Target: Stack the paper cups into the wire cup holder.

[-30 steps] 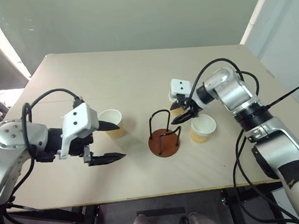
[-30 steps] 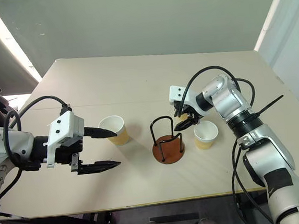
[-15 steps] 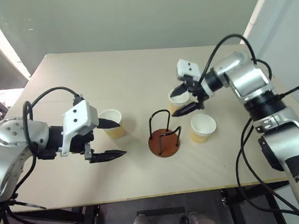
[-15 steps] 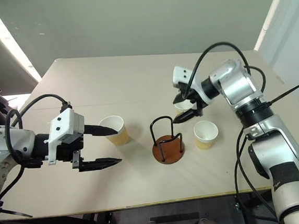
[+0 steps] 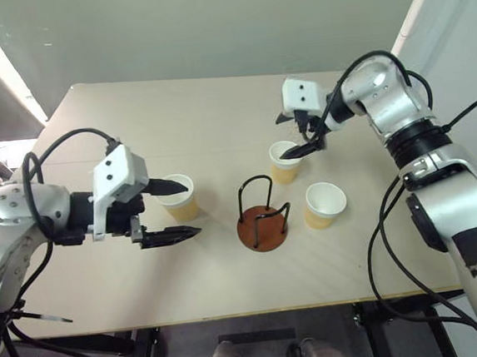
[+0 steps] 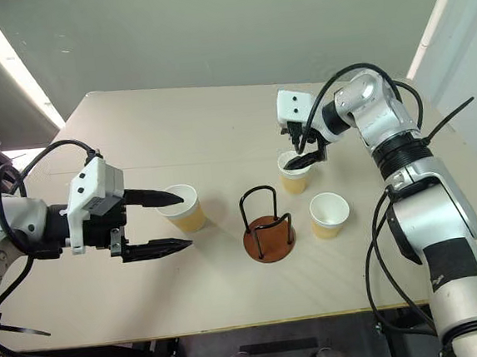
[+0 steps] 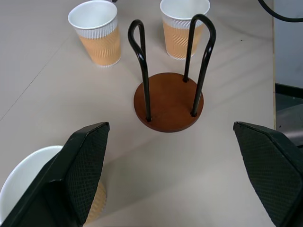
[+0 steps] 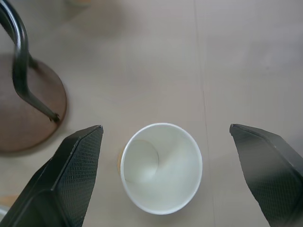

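From the head views, the pale surface (image 5: 218, 130) carries the wire cup holder (image 5: 261, 217) near its middle, standing empty: a reddish-brown disc with black wire loops upright. Three paper cups stand upright around it, none inside. The left cup (image 5: 178, 197) is off to the holder's left; the far cup (image 5: 285, 162) stands beyond the holder and a little right; the near right cup (image 5: 322, 205) stands to the holder's right, close to the far cup but apart from it.

The left gripper (image 5: 173, 211) hangs beside the left cup with jaws spread wide and gripping nothing, one finger crossing in front of that cup's rim, the other lower and nearer the surface's front edge. The right gripper (image 6: 305, 143) hovers just above the far cup, jaws apart and empty, one dark finger (image 6: 300, 161) lying over the cup's mouth.

In the left wrist view, the two black fingers (image 7: 78, 165) stand wide apart. Between them sits the holder (image 7: 168, 101), with two cups behind it, and the rim of the left cup (image 7: 23, 177) peeks past one finger.

In the right wrist view, the spread fingers (image 8: 71, 175) frame the far cup's (image 8: 161, 168) white, empty inside from above, with part of the holder's base (image 8: 28, 111) and one wire loop to one side
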